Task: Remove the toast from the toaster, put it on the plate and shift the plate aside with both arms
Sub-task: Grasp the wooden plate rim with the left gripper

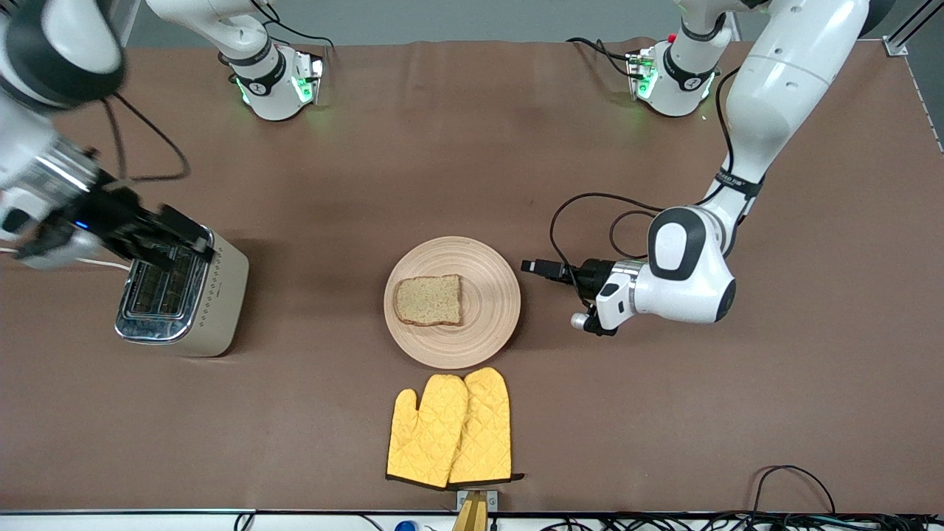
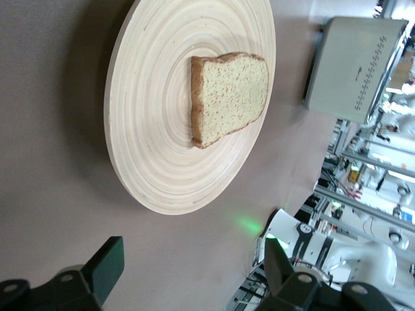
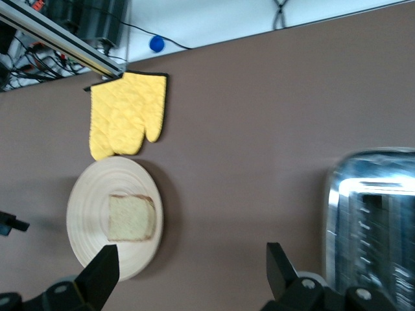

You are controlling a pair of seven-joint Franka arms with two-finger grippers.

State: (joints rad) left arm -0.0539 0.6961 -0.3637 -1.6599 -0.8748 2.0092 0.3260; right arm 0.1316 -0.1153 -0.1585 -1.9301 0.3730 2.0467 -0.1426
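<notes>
The toast (image 1: 428,300) lies flat on the round beige plate (image 1: 487,324) in the middle of the table. My left gripper (image 1: 532,267) is open and empty, well above the table beside the plate's rim toward the left arm's end, apart from it. Its wrist view shows the plate (image 2: 155,142) and the toast (image 2: 228,97) ahead of the open left gripper (image 2: 192,272). My right gripper (image 1: 193,240) is open and empty above the toaster (image 1: 181,299). The right wrist view shows the open right gripper (image 3: 192,269), the plate (image 3: 87,214), the toast (image 3: 131,218) and the toaster (image 3: 373,220).
Two yellow quilted oven mitts (image 1: 451,430) lie nearer to the front camera than the plate, touching its rim; they also show in the right wrist view (image 3: 123,113). The silver toaster stands toward the right arm's end of the table and also shows in the left wrist view (image 2: 353,65).
</notes>
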